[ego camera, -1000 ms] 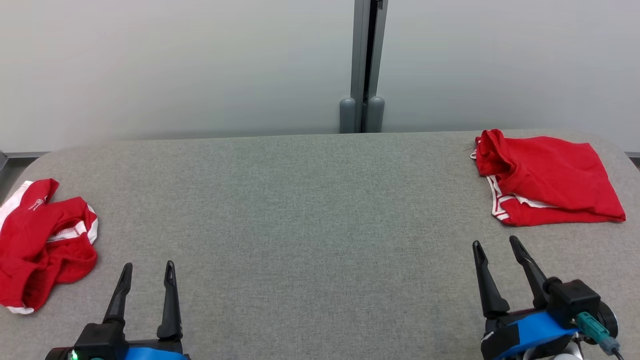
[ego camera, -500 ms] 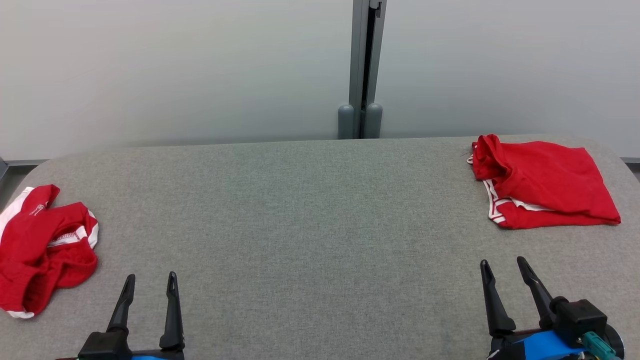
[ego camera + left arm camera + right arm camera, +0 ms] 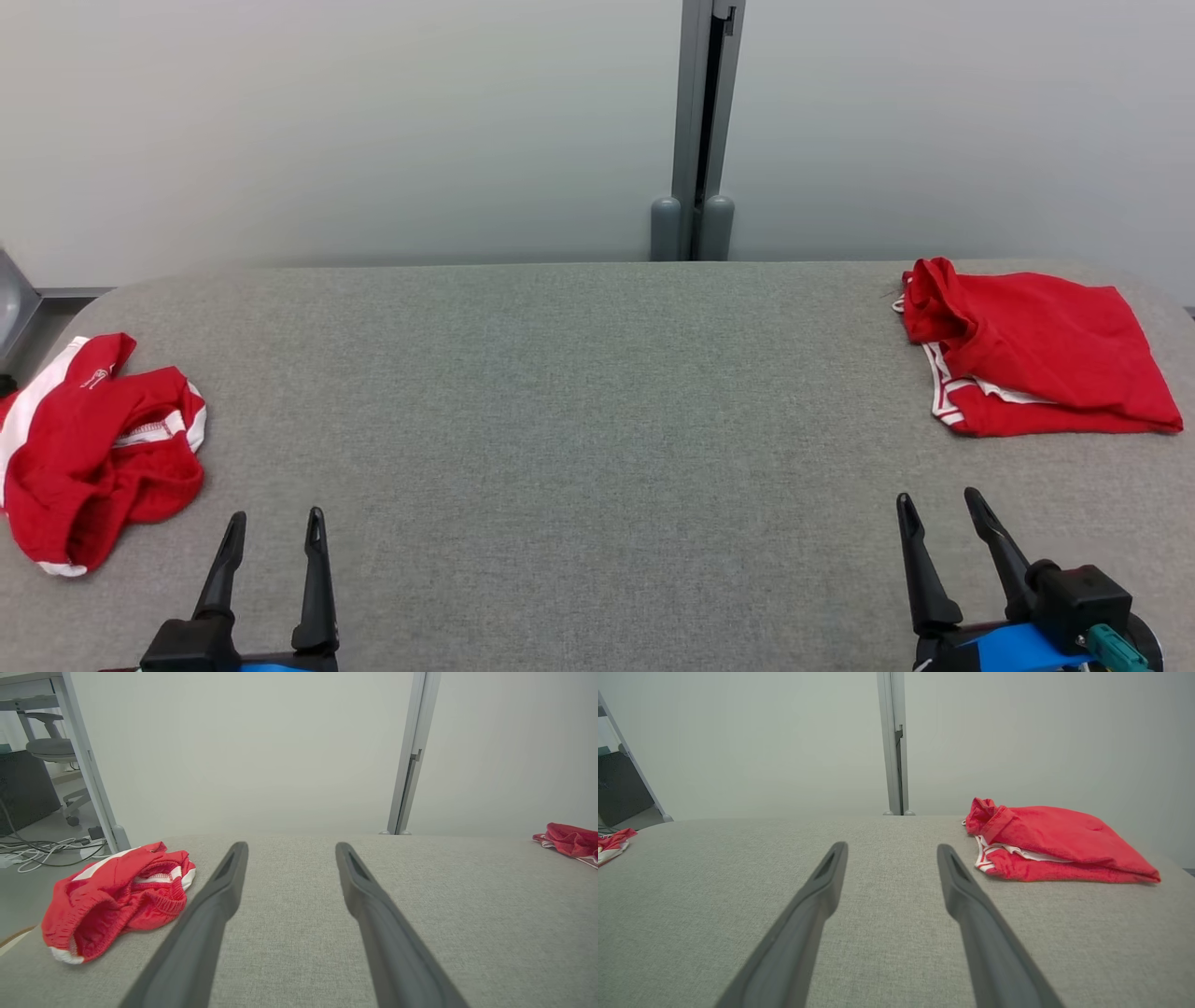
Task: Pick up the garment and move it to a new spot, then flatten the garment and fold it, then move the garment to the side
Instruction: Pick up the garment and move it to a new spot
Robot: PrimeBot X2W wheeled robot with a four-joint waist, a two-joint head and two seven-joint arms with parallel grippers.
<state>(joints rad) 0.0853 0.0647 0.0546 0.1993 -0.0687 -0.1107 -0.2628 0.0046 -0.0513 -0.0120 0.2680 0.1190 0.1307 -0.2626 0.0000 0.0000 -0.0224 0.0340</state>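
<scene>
Left gripper and right gripper hover low over the near edge of the grey table, one at each lower corner of the head view, each with its two dark fingers spread wide and nothing between them. At the table's left edge lies the crumpled red garment — a loose heap with white trim, near the left gripper but not touching it. By the far right corner rests the folded red garment, lying flat with a white-striped hem showing, beyond the right gripper and apart from it. Behind the table a grey post stands against the pale wall.
</scene>
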